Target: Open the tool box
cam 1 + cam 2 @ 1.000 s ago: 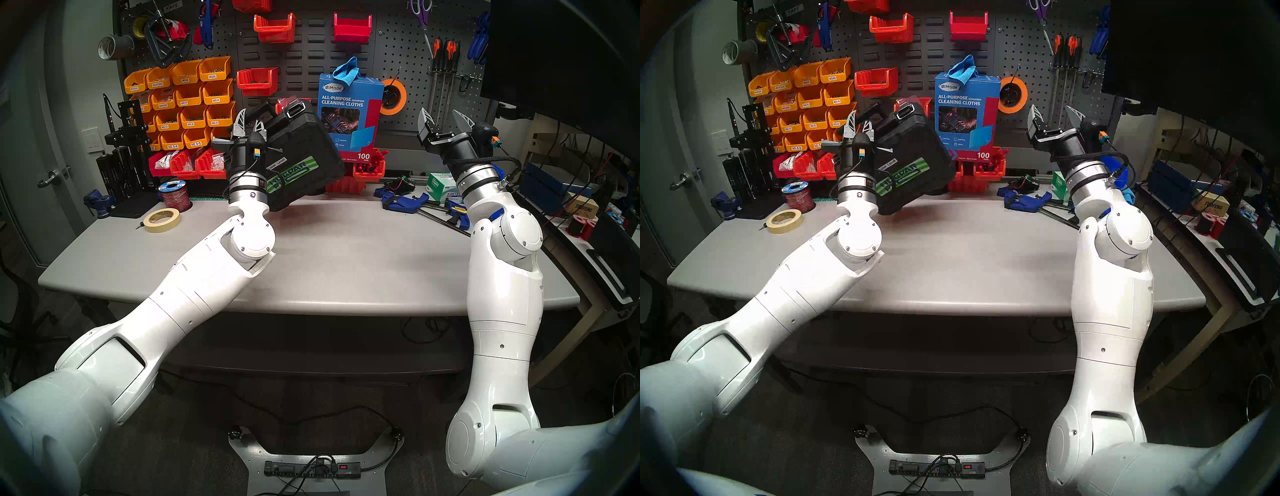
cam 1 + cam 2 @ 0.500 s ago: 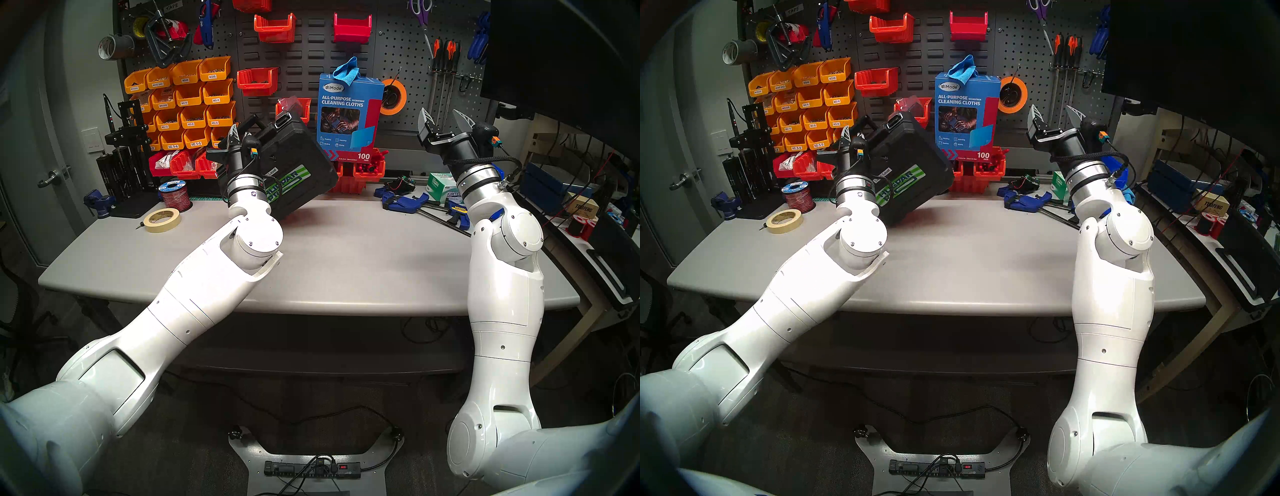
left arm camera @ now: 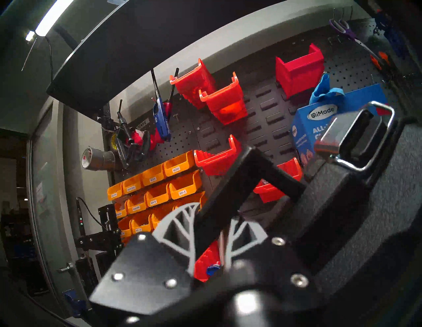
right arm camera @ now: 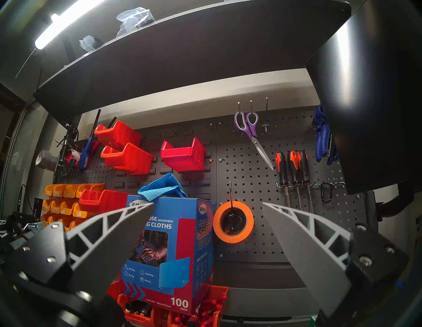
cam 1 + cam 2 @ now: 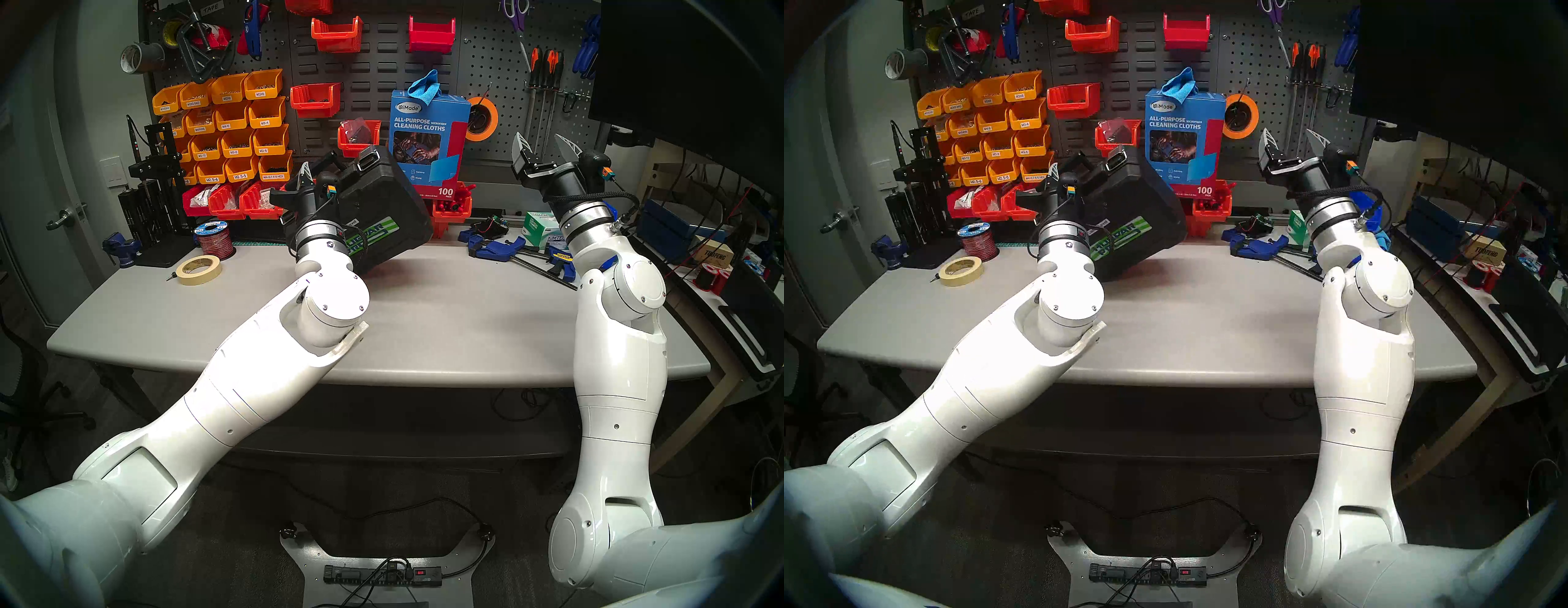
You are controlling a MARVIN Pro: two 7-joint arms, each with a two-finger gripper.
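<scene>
- You see a grey table (image 5: 424, 322) below a pegboard of bins.
- The tool box (image 5: 382, 199) tilts above the table's far middle, its lower corner hidden by the wrist.
- Your left gripper (image 3: 214, 230) is clamped on its handle (image 3: 251, 173).
- Your right gripper (image 4: 207, 230) gapes, empty, right of the box.

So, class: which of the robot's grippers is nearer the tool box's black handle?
Left. The left gripper has its jaws closed on the handle of the tilted tool box. The right gripper hangs open, well off to the box's right.
</scene>
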